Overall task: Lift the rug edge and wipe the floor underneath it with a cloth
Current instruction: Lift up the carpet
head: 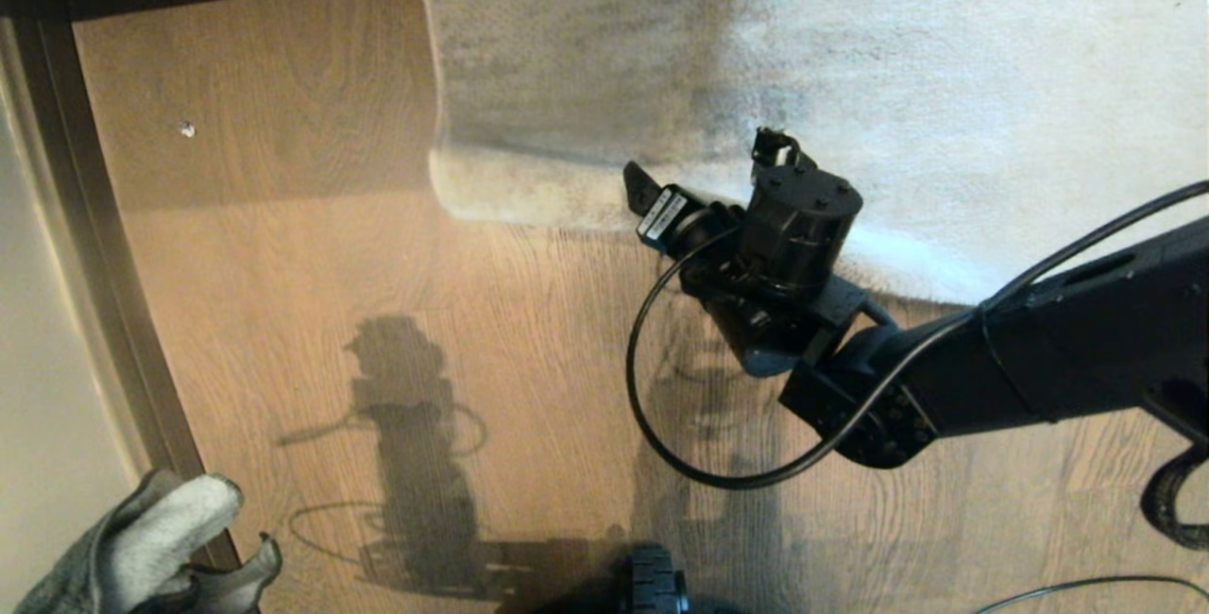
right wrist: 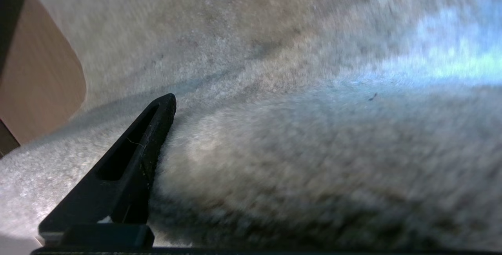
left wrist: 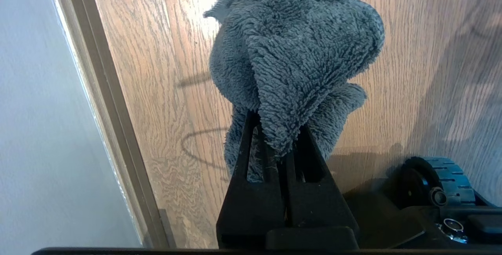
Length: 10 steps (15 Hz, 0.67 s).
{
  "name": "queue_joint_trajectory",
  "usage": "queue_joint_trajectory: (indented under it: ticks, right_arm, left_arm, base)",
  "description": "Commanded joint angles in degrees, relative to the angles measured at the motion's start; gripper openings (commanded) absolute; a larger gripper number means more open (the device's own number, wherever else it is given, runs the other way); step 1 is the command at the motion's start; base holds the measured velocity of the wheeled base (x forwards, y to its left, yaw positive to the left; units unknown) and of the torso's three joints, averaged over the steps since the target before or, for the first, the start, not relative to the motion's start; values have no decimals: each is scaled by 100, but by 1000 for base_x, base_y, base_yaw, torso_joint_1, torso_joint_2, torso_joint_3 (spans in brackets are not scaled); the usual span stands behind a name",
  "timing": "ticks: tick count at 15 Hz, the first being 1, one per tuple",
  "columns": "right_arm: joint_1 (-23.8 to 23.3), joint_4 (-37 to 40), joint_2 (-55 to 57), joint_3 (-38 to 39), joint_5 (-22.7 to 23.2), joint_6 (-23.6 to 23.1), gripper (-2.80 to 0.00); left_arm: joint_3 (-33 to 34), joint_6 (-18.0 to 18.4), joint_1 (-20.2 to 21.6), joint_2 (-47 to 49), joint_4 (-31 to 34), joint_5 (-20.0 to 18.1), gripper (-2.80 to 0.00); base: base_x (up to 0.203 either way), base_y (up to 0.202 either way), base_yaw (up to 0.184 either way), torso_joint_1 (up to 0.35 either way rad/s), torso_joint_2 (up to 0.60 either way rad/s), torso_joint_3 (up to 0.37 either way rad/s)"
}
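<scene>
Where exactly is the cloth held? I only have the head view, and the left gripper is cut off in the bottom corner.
Observer: The left wrist view shows the left gripper shut on the cloth, with one fold pinched and the rest bunched beyond the fingertips.
Operator: Has the right gripper got hold of the rug edge?
Observer: Not clamped. The right gripper is open. In its wrist view one finger lies against the raised rug edge, and the other is out of sight.
Operator: Anything close to the left gripper?
Observer: A black wheel on the floor beside it.
</scene>
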Motion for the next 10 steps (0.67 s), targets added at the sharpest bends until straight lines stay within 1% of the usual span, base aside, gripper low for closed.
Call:
queue_joint_trajectory:
  ticks: [1, 2, 5, 6, 8, 10]
  right_arm:
    - [-185, -8, -114, 131, 75, -112, 0]
    - [-196, -13, -129, 373, 106, -231, 0]
    - [-229, -37, -303, 1097, 116, -823, 0]
    - [-263, -13, -384, 1336, 118, -953, 0]
    - [-316, 26, -495, 1826, 128, -1054, 0]
    - [-361, 42, -544, 2080, 118, -1079, 0]
  left_arm:
    - [2, -2, -1, 0, -3, 4, -280]
    - [2, -2, -1, 0, -3, 4, -280]
    - [2, -2, -1, 0, -3, 4, -280]
    - [-6, -2, -1, 0, -3, -1, -280]
    - [1, -2, -1, 0, -3, -4, -280]
    - [-6, -2, -1, 0, -3, 4, -280]
  base:
    - [0, 0, 0, 0, 0, 0]
    - [0, 0, 0, 0, 0, 0]
    - [0, 0, 0, 0, 0, 0]
    - [0, 0, 0, 0, 0, 0]
    - [0, 0, 0, 0, 0, 0]
    - [0, 0, 0, 0, 0, 0]
